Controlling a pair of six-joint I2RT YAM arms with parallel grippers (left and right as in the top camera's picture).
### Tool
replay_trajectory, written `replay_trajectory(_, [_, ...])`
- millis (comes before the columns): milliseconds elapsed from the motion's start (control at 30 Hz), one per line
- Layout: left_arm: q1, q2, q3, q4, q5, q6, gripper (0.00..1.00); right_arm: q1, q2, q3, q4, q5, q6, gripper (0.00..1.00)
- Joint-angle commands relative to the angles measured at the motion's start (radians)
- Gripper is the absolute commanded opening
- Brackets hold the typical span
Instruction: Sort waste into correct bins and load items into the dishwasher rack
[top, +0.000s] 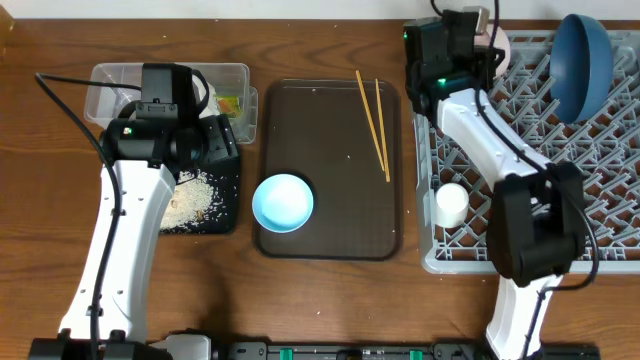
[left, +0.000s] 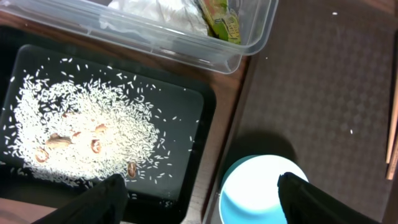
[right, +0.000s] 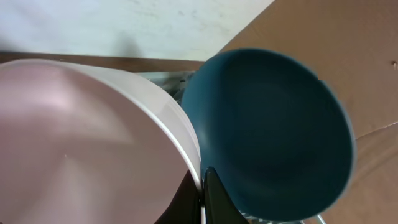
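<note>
My left gripper (left: 202, 200) is open and empty, its fingers straddling the edge between the black tray (left: 194, 155) of rice scraps (left: 81, 124) and the light blue bowl (left: 261, 193). The clear tub (left: 249, 50) holds the white tissue (left: 161, 12) and the yellow-green wrapper (left: 224, 18). My right gripper (right: 202, 186) is shut on the rim of the white-pinkish bowl (right: 81, 143), right beside the upright dark blue plate (right: 273, 130). Overhead, it is over the grey rack's (top: 530, 250) far left corner. The white cup (top: 451, 205) sits in the rack. Chopsticks (top: 375, 120) lie on the brown tray.
The brown serving tray (top: 330, 150) lies between the bins and the rack, with the light blue bowl (top: 283, 202) at its near left. The dark blue plate (top: 582, 65) stands at the rack's far right. The black tray (top: 225, 215) lies close to the clear tub (top: 240, 75).
</note>
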Motion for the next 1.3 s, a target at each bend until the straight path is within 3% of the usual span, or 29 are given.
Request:
replay_trajectory(0, [0.005,0.006,-0.003,-0.003,-0.012,0.002,0.83,-0.002,0.032,0.002,0.013,0.051,-0.024,0.01])
replay_trajectory(300, [0.005,0.006,-0.003,-0.003,-0.012,0.002,0.85,0.024,0.047,0.002,0.003,-0.026,-0.019,0.02])
replay_trajectory(400, [0.005,0.006,-0.003,-0.003,-0.012,0.002,0.86,0.046,0.047,0.002,-0.039,-0.06,-0.019,0.06])
replay_trajectory(600, [0.005,0.006,-0.003,-0.003,-0.012,0.002,0.88,0.083,0.047,0.002,-0.098,-0.08,-0.019,0.22])
replay_trajectory(633, [0.005,0.006,-0.003,-0.003,-0.012,0.002,0.89,0.086,0.047,0.002,-0.098,-0.08,-0.019,0.33])
replay_trajectory(767, [0.005,0.006,-0.003,-0.003,-0.012,0.002,0.9,0.097,0.046,0.002,-0.097,-0.079,-0.019,0.61])
replay_trajectory(867, [0.005,0.006,-0.003,-0.003,-0.012,0.002,0.9,0.103,0.042,0.002,-0.1,-0.076,-0.02,0.74])
replay_trajectory(1067, [0.005,0.006,-0.003,-0.003,-0.012,0.002,0.91,0.13,-0.019,0.003,-0.121,-0.084,-0.02,0.85])
replay_trajectory(1267, [0.005,0.006,-0.003,-0.003,-0.012,0.002,0.9,0.162,-0.125,0.003,-0.186,-0.224,-0.019,0.86])
